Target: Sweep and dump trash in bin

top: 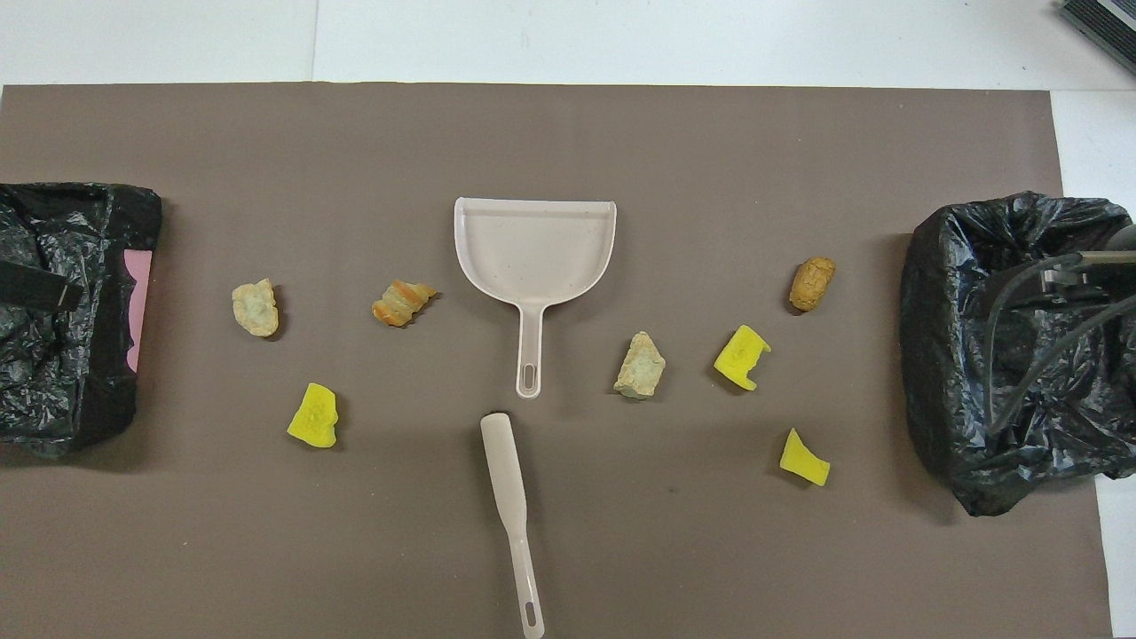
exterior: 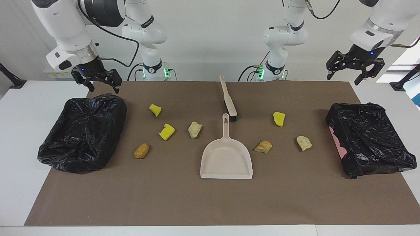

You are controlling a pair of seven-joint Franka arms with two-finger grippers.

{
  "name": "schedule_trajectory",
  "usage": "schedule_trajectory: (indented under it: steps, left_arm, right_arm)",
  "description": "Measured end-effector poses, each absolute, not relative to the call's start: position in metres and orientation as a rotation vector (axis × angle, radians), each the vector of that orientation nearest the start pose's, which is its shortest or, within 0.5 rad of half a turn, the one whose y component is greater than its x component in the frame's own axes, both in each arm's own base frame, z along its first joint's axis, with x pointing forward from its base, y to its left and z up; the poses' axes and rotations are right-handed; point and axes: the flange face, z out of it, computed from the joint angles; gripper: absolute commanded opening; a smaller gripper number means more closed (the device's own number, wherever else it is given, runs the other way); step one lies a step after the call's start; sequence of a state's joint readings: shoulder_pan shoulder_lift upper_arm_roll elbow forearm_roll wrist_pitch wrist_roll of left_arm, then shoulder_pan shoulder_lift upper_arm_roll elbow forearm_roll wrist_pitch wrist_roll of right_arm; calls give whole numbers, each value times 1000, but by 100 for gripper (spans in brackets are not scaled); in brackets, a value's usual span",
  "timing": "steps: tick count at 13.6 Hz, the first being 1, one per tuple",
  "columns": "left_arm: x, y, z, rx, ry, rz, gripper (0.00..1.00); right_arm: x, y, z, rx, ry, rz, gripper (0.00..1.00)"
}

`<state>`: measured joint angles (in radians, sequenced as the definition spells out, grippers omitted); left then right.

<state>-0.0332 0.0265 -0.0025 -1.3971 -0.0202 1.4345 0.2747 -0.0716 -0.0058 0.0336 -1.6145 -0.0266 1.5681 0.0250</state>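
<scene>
Table (exterior: 19,137): white, with a big brown mat (exterior: 197,200) on top.
Bins: two bins with black bags in them. One bin (exterior: 83,132) sits at the right arm's end of the mat. The other bin (exterior: 369,137) sits at the left arm's end and shows a bit of pink.
Dustpan (exterior: 226,157): pale pink, flat on the middle of the mat, handle pointing to the robots. Nothing is in it.
Brush (exterior: 228,100): lies nearer to the robots than the dustpan, just by the handle tip. Nobody holds it.
Left gripper (exterior: 354,70): up in the air, near the bin at its end, fingers wide apart, holding nothing.
Right gripper (exterior: 98,83): up in the air over the edge of the other bin, fingers apart, holding nothing.
Trash: seven little lumps on the mat, none in a bin. Four lie between the dustpan and the right arm's bin: two yellow sponges (exterior: 155,110) (exterior: 166,131), a pale chunk (exterior: 195,129) and a brown bread bit (exterior: 141,150). Three lie toward the left arm's bin: a yellow sponge (exterior: 279,118), a stripy bread bit (exterior: 263,147) and a pale chunk (exterior: 304,143).
</scene>
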Motion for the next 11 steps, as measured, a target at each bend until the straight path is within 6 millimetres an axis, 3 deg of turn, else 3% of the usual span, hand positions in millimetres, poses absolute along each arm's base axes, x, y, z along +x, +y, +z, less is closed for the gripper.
schedule_trajectory:
  steps: [11]
  left_arm:
    - [543, -21, 677, -3124, 478, -11, 100]
  right_arm:
    - [551, -22, 607, -3165, 94, 66, 100]
